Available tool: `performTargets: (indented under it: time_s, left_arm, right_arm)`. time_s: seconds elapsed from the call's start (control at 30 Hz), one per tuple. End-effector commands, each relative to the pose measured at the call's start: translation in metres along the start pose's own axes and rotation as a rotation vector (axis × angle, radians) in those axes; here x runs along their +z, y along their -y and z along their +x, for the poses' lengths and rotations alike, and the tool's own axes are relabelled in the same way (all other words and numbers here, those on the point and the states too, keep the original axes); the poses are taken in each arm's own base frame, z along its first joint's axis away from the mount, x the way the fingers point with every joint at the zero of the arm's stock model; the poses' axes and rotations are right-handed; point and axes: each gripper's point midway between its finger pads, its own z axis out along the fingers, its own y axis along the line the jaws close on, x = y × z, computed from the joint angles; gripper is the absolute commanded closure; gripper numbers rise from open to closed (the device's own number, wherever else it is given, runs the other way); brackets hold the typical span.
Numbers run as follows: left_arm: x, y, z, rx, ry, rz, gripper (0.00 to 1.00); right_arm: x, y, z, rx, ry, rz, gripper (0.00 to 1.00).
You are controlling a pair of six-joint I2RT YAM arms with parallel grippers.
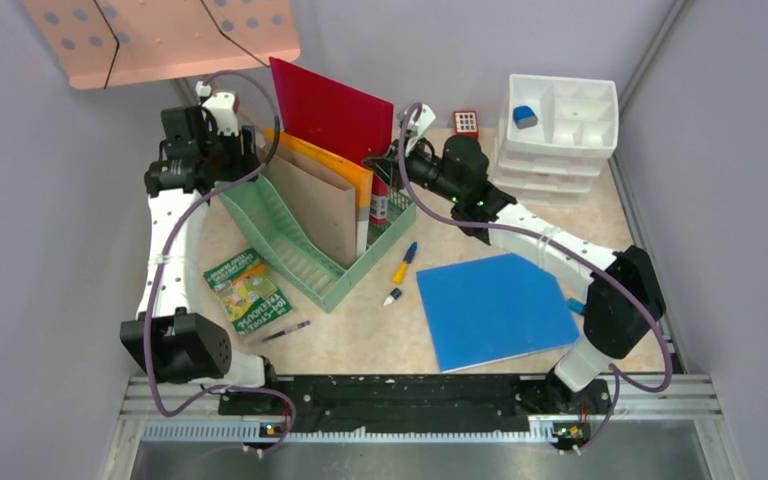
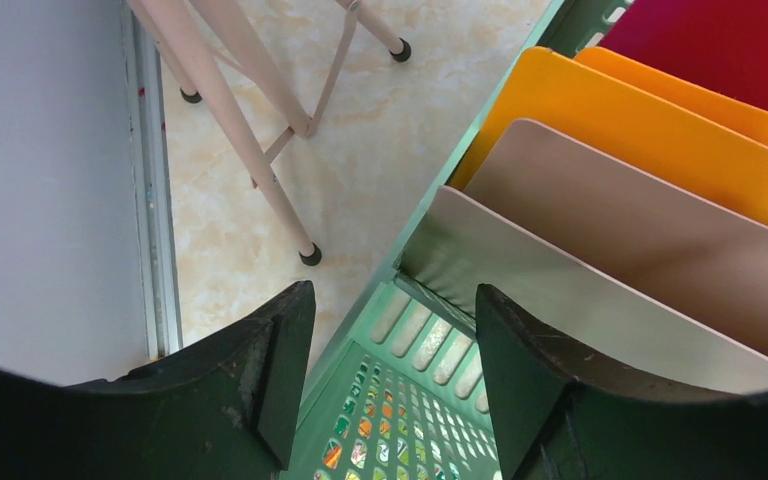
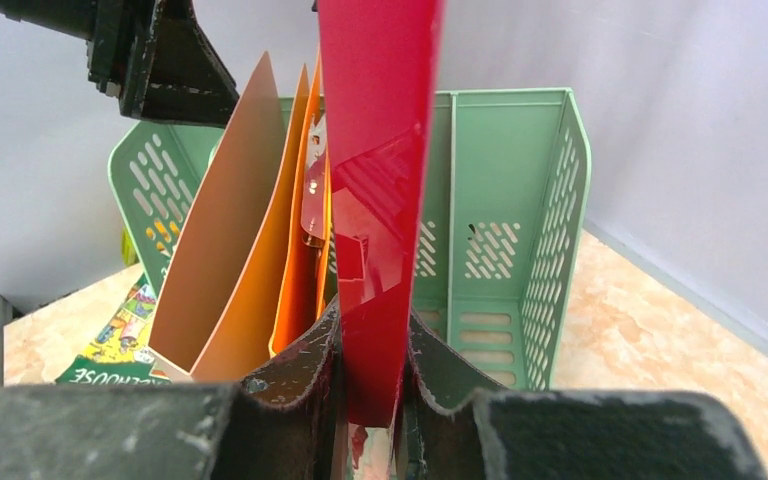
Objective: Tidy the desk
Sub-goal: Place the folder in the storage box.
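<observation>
top external view: the desk (image 1: 360, 335) is the beige marbled top filling the middle. grey panels wall it on three sides and a black-and-silver rail runs along its near edge. we note a green file rack (image 1: 295, 250) left of centre, set at a slant. standing in it, front to back, are a brown folder (image 1: 315, 200), an orange folder (image 1: 350, 168) and a red folder (image 1: 332, 108), the red one tallest.

right gripper (image 3: 370, 385): clamped on the red folder. the right wrist view shows both fingers pressed against the sheet, which stands upright between them above the rack.

left gripper (image 2: 390, 385): jaws apart, nothing pinched. the left wrist view has them above the rack's far left end, with the rack wall and the front folder's corner in the gap. we see no contact.

loose on the desk:
- green booklet (image 1: 248, 290), just beside the rack's left side
- dark pen (image 1: 286, 331), near the booklet, toward the rail
- yellow-and-blue pen (image 1: 404, 262) and small white marker (image 1: 392, 296), right of the rack
- blue folder (image 1: 495, 305), flat, right of centre, its right edge under the right arm

far right corner: white drawer unit (image 1: 560, 125) with a blue item (image 1: 525, 116) in a top compartment, and a small red keypad (image 1: 466, 122) just left of it.

upper left: pink perforated plate (image 1: 160, 35). its stand legs (image 2: 260, 130) rest on the desk by the left wall.
</observation>
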Motion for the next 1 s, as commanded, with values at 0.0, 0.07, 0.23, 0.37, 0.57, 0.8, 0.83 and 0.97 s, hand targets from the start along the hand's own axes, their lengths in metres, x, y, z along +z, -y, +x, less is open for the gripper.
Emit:
performTargets:
  time_s: [0.0,0.07,0.23,0.37,0.57,0.8,0.83,0.97]
  left_arm:
    - [0.007,0.004,0.033,0.018,-0.111,0.037,0.35]
    - [0.007,0.005,0.038,0.026,-0.126,0.045,0.36]
    - [0.004,0.010,0.045,0.024,-0.141,0.069,0.37]
    - [0.002,0.013,0.049,0.017,-0.145,0.080,0.37]
    - [0.003,0.016,0.052,0.005,-0.156,0.095,0.38]
    - [-0.001,0.019,0.052,0.001,-0.158,0.107,0.38]
    - [-0.002,0.019,0.052,0.000,-0.156,0.107,0.38]
    - [-0.002,0.019,0.049,-0.002,-0.148,0.106,0.38]
  right_arm:
    - [0.010,-0.012,-0.038,-0.014,0.104,-0.051,1.00]
    - [0.011,-0.015,-0.036,-0.006,0.108,-0.066,1.00]
    - [0.019,-0.014,-0.024,0.004,0.111,-0.082,1.00]
    - [0.021,-0.017,-0.017,0.001,0.122,-0.104,1.00]
    - [0.016,-0.019,-0.019,-0.028,0.165,-0.117,1.00]
    - [0.019,-0.019,0.005,-0.025,0.168,-0.130,1.00]
    - [0.019,-0.019,0.010,-0.018,0.164,-0.133,1.00]
    - [0.017,-0.019,0.021,-0.010,0.152,-0.130,1.00]
